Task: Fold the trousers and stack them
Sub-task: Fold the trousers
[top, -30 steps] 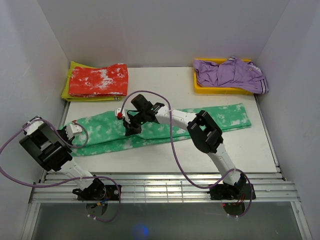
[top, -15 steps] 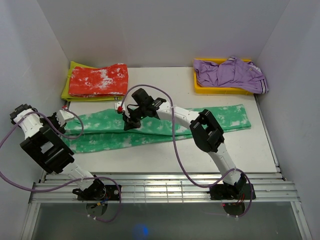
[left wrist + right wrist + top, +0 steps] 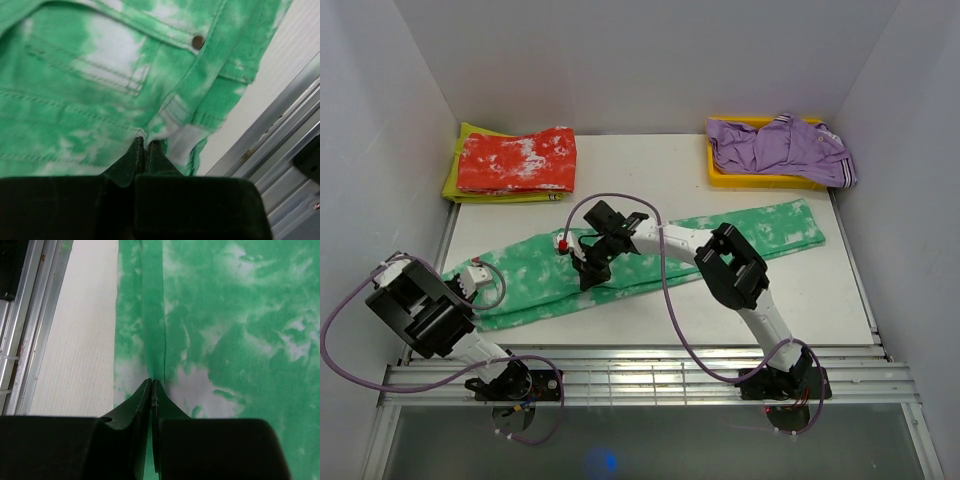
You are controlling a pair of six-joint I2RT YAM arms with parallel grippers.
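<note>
The trousers [image 3: 720, 235], bright green with white blotches, lie folded lengthwise in a long band slanting across the table. Their waist end is at the near left and their leg ends at the far right. My left gripper [image 3: 463, 283] is shut on the waistband edge [image 3: 175, 137], close to a metal button [image 3: 198, 42]. My right gripper [image 3: 588, 281] is shut on a fold of the trousers [image 3: 230, 330] near the middle of the band. In the right wrist view the jaws [image 3: 151, 381] pinch a raised crease by the cloth's edge.
A red-and-white folded garment [image 3: 517, 160] lies on a yellow one at the far left. A yellow tray [image 3: 720, 178] at the far right holds a purple garment [image 3: 780, 145]. A metal rail [image 3: 640, 370] runs along the near edge. White walls enclose the table.
My left gripper closed on the waist end and pulled it toward the near edge. The trousers now slant more, and my right gripper moved slightly nearer with the cloth.
</note>
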